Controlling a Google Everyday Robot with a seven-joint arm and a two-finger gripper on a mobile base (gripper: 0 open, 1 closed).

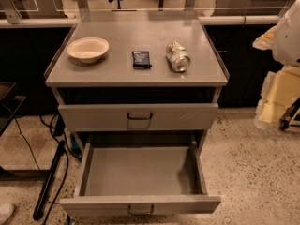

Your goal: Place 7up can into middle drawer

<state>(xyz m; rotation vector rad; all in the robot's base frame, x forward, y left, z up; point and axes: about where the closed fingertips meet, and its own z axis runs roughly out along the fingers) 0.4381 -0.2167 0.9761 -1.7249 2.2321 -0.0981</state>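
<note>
The 7up can [177, 56] lies on its side on the grey cabinet top [122, 36], right of centre, with a shiny round end facing the front. The middle drawer [140, 172] is pulled out wide below, and its shallow grey interior holds nothing. Its dark loop handle [140, 210] is at the front. My gripper [266, 39] is at the right edge of the view, on the white arm [289, 32]. It is off the cabinet's right side, well clear of the can, with nothing seen in it.
A cream bowl [87, 48] and a flat dark packet [141, 59] sit on the cabinet top left of the can. The uppermost drawer front [138, 116] is shut. My cream-yellow gripper fingers are at the right. Cables and a dark pole [49, 179] lie at the left.
</note>
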